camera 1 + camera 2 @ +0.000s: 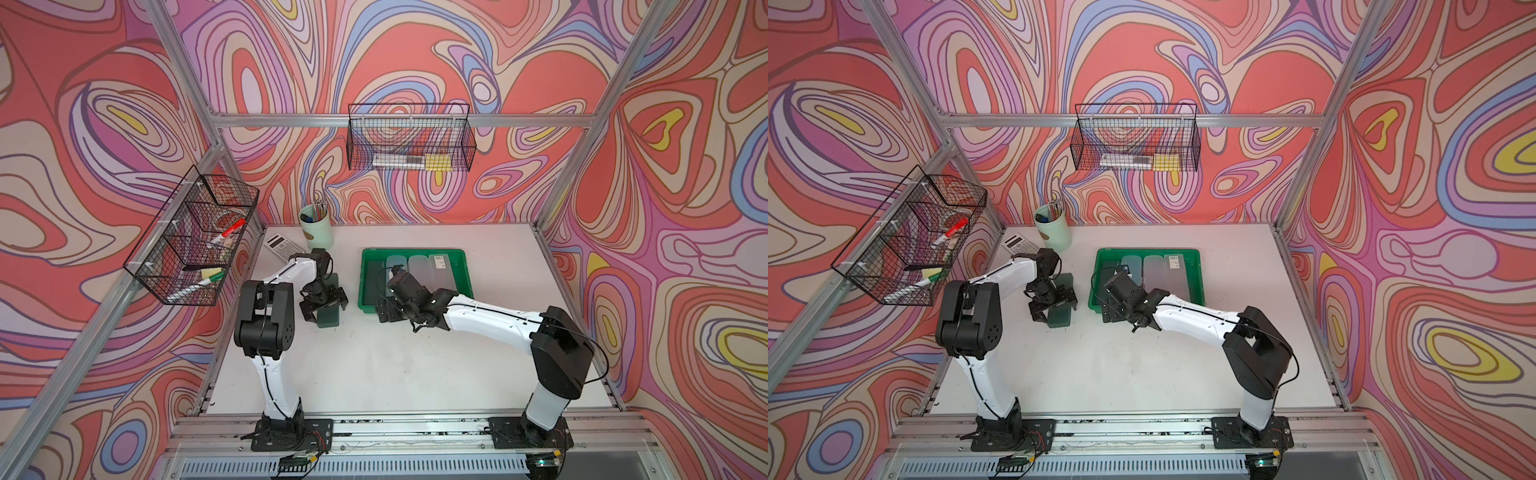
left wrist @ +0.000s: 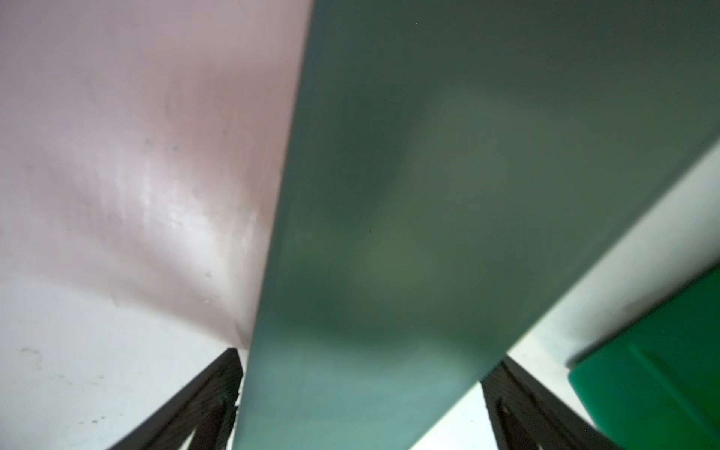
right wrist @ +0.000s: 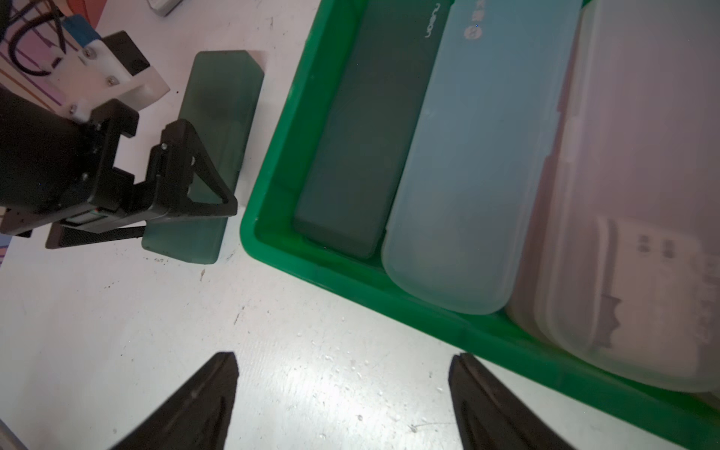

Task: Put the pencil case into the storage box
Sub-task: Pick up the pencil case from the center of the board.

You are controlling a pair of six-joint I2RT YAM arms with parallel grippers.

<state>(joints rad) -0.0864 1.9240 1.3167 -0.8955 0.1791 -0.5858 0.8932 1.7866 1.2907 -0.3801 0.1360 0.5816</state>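
The left gripper (image 1: 326,309), over the table (image 1: 374,365) at nine o'clock of the storage box (image 1: 415,252), openly straddles the dark green pencil case (image 1: 330,321) across its width. The right gripper (image 3: 343,362), spread and empty, hangs at the box's seven o'clock corner.

The storage box (image 1: 415,251) is bright green. The pencil case (image 3: 226,101) on the white counter (image 1: 374,365) is dark frosted green. In the box lie a dark grey-green case (image 3: 350,156), a pale blue case (image 3: 475,175) and milky white cases (image 3: 643,156). The walls (image 1: 415,54) swirl in coral, lilac, blue and yellow.
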